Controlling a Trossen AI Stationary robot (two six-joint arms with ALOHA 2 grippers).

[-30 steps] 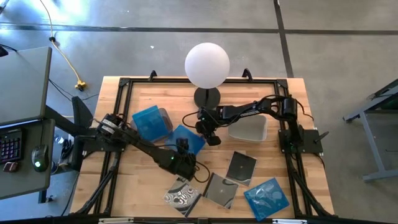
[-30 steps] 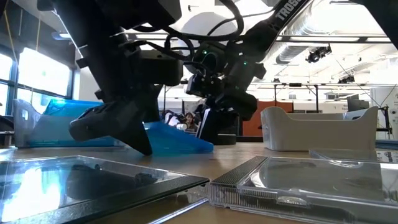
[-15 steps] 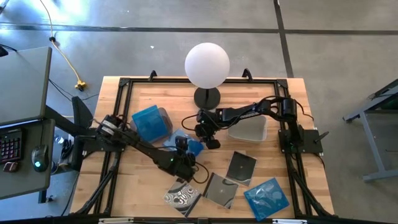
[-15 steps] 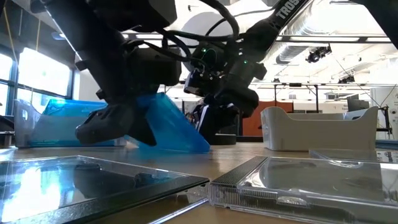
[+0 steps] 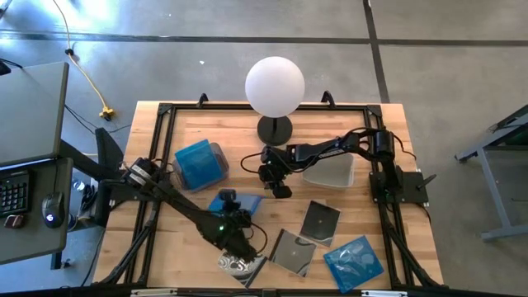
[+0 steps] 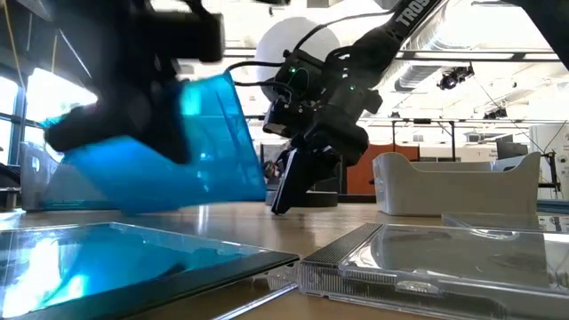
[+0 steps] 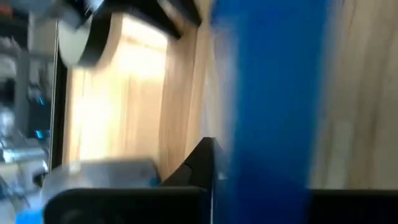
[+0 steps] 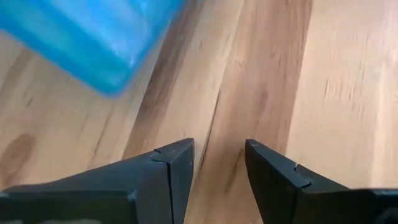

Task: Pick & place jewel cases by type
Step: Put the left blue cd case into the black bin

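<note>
left gripper [image 5: 233, 216]: clenched on a blue jewel case [image 5: 238, 202], which is lifted clear of the table [image 5: 363, 124]; in the low view the blue jewel case [image 6: 191, 151] hangs tilted, off the wood.
left wrist view: the blue jewel case [image 7: 270, 106] fills the middle of the picture, held at the arm's own dark fingers [image 7: 199, 168].
right gripper [image 5: 280, 177]: near the table's middle, just beside the base of the white globe lamp [image 5: 275, 87]; fingers [image 8: 171, 165] parted by a narrow gap above bare wood, grasping nothing.
right wrist view: a corner of the blue jewel case [image 8: 93, 37] shows ahead of the fingers, apart from them.
second blue case [image 5: 198, 161]: lies in the left grey tub [image 5: 216, 157].
third blue case [image 5: 355, 260]: flat on the table near the front right corner.
dark cases: one dark case [image 5: 320, 221] in front of the right grey tub [image 5: 330, 172]; another dark case [image 5: 290, 252] just beside it, toward the front.
swirl case [image 5: 239, 262]: flat near the front edge, partly under the left arm.
</note>
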